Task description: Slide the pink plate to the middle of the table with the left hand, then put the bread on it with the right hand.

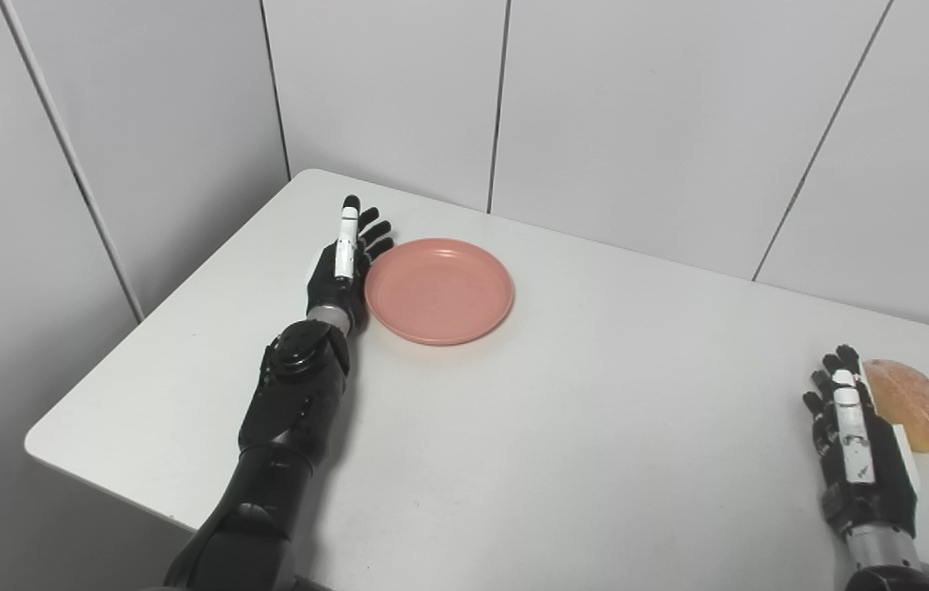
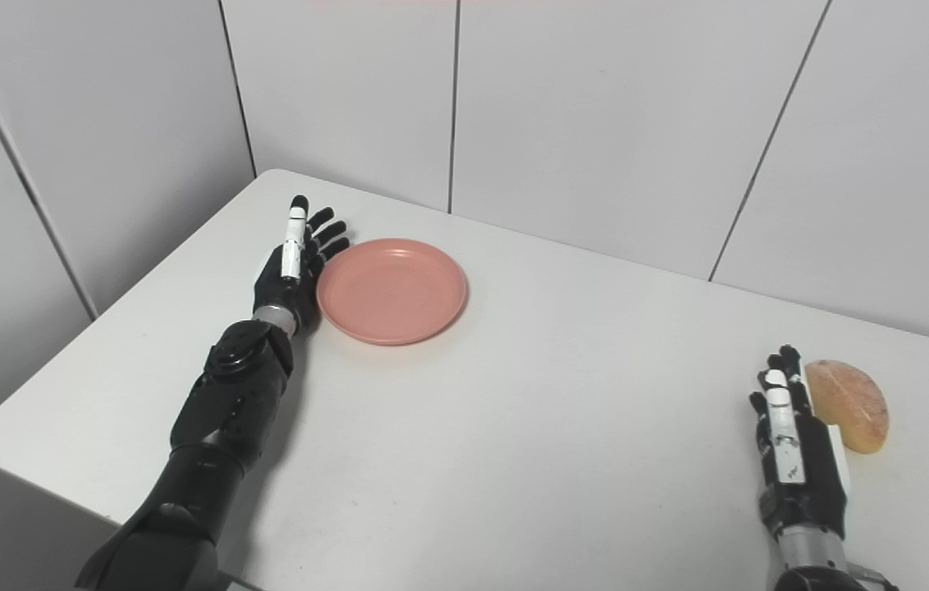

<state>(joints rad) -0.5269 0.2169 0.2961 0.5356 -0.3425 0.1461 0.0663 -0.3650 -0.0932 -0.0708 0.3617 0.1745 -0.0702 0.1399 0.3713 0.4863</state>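
Bread (image 1: 912, 402) partly hidden behind right robot hand (image 1: 858, 443); wrist cut off.

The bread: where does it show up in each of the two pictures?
Left eye view: the bread lies at the far right, just beyond the right hand.
Right eye view: the bread sits a little further in from the right edge.
Shared landmark: the pink plate, upper left of centre.

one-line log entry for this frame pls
phase: pre-slide | left hand: open, at left rim of pink plate | right hand: open, beside bread | plate: empty, left of table middle | bread: on table
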